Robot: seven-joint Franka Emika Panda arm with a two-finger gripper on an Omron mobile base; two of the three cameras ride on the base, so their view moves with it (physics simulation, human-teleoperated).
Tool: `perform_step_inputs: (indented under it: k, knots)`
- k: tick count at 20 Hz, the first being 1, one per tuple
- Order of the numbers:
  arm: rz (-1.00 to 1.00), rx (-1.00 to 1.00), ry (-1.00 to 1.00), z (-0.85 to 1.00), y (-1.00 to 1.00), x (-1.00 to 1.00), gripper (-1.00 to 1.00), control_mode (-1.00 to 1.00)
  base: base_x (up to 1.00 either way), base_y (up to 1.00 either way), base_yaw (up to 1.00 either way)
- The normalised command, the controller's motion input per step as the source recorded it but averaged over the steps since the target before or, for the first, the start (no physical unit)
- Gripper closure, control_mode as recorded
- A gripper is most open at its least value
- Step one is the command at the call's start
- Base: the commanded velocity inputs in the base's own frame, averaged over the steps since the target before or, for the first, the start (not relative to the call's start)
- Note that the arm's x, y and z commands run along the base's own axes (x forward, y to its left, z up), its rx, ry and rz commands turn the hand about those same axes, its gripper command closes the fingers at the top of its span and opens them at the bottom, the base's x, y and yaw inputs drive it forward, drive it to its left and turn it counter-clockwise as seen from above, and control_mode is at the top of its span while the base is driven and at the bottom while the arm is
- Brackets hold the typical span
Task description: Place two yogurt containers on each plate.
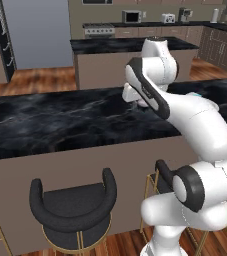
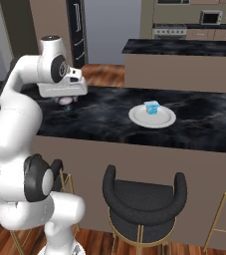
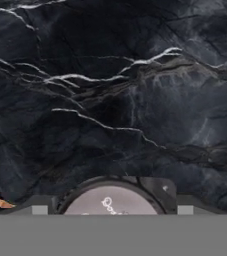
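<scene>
Gripper closed around 1 dark yogurt container above the black marble counter; its pale lid print is illegible. 1 light blue yogurt container sits on the white plate.

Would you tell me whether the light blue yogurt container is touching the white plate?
Touching: the right base view shows the light blue yogurt container resting on the plate, no gap beneath it.

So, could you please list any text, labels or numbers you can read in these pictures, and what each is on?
No text is readable.
Dark yogurt container between the gripper fingers: pale lid bears a small mark, too blurred to read.
Light blue yogurt container on the plate: no legible label.
</scene>
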Motion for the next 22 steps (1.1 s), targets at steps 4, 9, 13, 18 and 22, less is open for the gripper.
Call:
perform_step_inputs:
  k: [4,9,13,18,22]
  knots:
    - [0.0,0.0,0.35,0.3,-0.08,-0.6,1.0,-1.0,0.0,0.0,0.0]
    - [0.0,0.0,0.15,-0.21,-0.08,-0.19,1.0,-1.0,0.0,0.0,0.0]
    - [0.0,0.0,0.03,-0.01,0.0,0.0,1.0,-1.0,0.0,0.0,0.0]
    - [0.0,0.0,0.0,0.0,0.0,0.0,1.0,-1.0,0.0,0.0,0.0]
    - [0.0,0.0,0.0,0.0,0.0,-0.02,1.0,1.0,-0.06,0.0,0.0]
